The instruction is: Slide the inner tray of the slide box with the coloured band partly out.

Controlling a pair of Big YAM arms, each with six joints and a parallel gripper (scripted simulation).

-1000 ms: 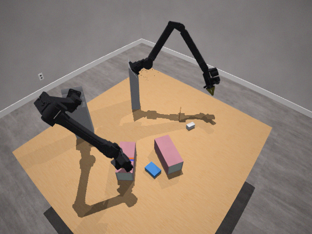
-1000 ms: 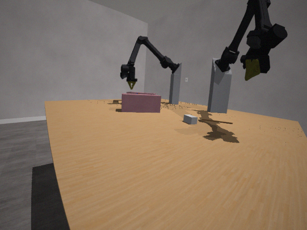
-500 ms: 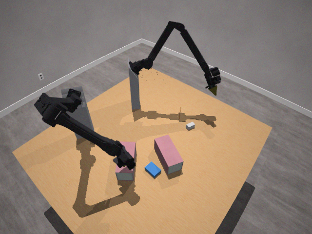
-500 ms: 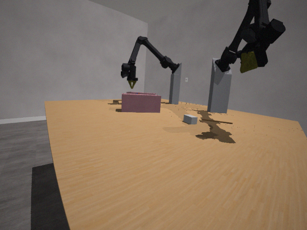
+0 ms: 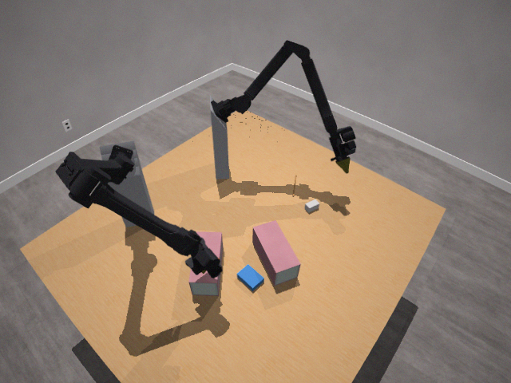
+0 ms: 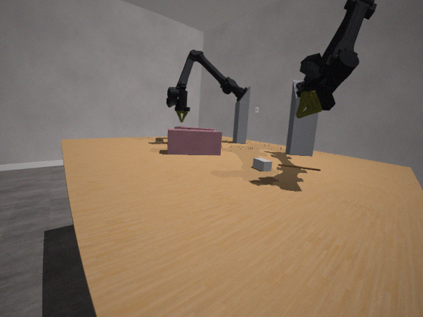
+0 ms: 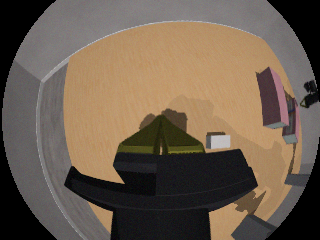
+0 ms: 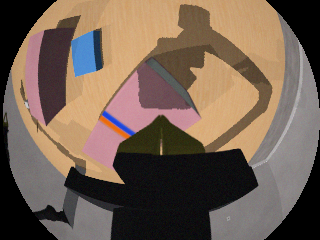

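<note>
The slide box with the orange and blue band (image 8: pixel 117 126) is pink (image 5: pixel 213 242) (image 8: pixel 112 102). The grey-green end of its tray (image 5: pixel 204 288) looks flush with the sleeve. In the top view my right arm hides the band. My right gripper (image 8: pixel 161 119) (image 6: pixel 182 121) is shut and empty, above this box and clear of its top. The other slide box (image 5: pixel 275 245) (image 6: pixel 194 142) (image 7: pixel 272 97) is plain pink and stands beside it, apart. My left gripper (image 5: pixel 346 171) (image 6: pixel 298 116) (image 7: pixel 161 119) is shut and empty, high over the table beyond the white block, far from both boxes.
A blue block (image 5: pixel 249 277) (image 8: pixel 85 52) lies between the two boxes, towards their grey-green ends. A small white block (image 5: pixel 311 204) (image 6: pixel 262 164) (image 7: pixel 218 142) lies beyond the plain box, on my left arm's side.
</note>
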